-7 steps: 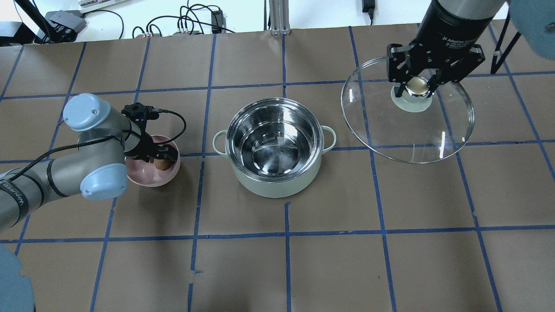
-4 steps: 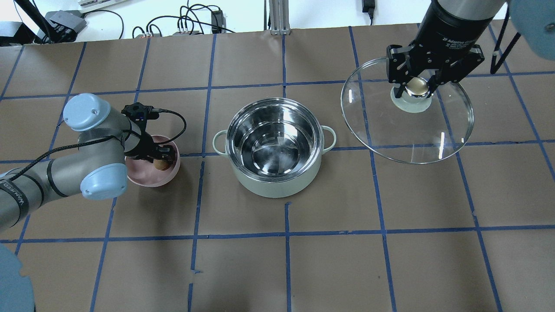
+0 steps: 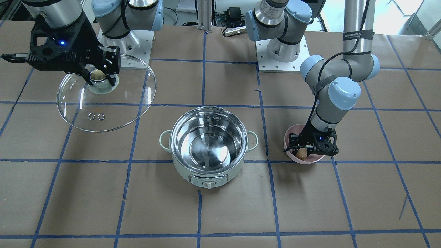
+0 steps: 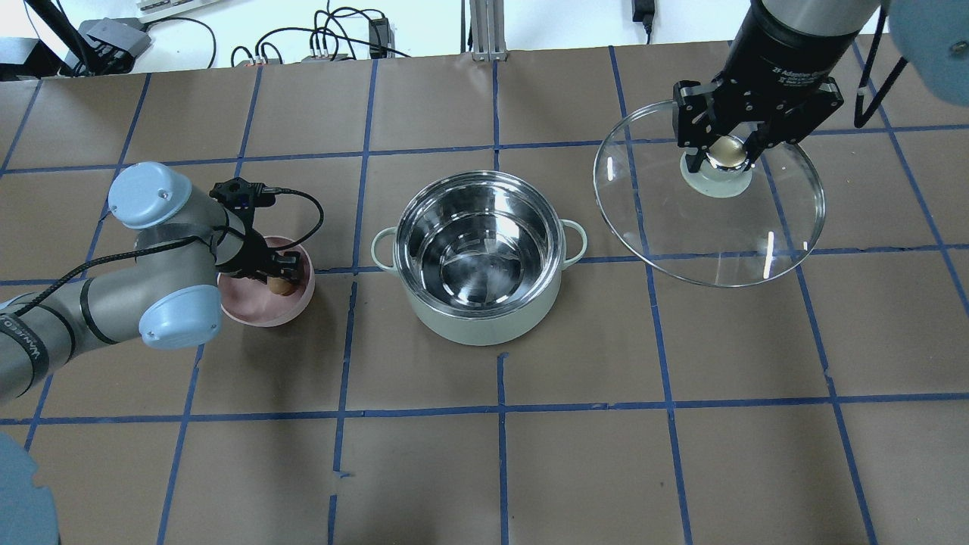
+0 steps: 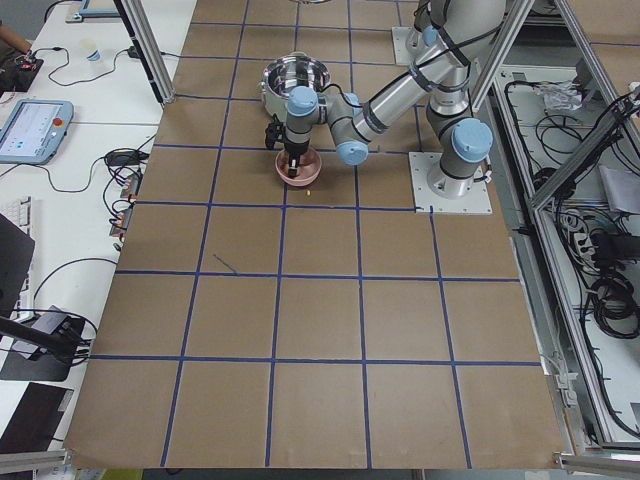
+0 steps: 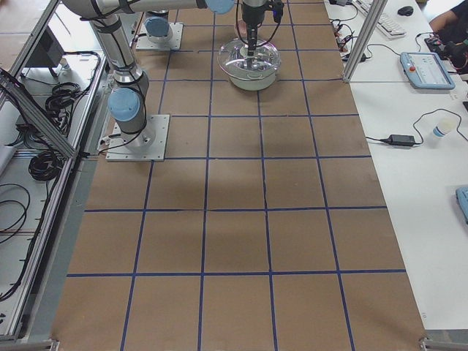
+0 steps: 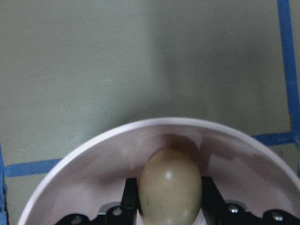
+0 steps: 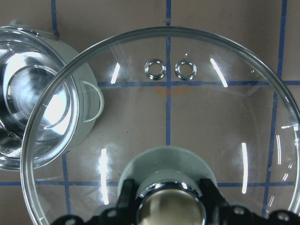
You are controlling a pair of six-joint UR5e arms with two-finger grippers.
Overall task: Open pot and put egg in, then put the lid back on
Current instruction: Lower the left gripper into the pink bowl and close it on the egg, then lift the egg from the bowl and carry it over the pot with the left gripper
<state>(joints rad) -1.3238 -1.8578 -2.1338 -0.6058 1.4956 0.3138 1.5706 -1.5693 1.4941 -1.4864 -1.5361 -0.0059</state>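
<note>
The mint-green pot stands open at the table's middle, its steel inside bare; it also shows in the front view. My right gripper is shut on the beige knob of the clear glass lid and holds the lid in the air to the pot's right, as the front view and right wrist view show. My left gripper is down in the pink bowl, its fingers closed on both sides of the brown egg, which also shows in the front view.
Cables and power boxes lie past the table's far edge. The arm bases stand on plates at the robot's side. Brown paper with blue tape lines covers the table.
The left gripper has closed in the bowl with the egg between the fingers. The right gripper with the lid has stayed in place.
</note>
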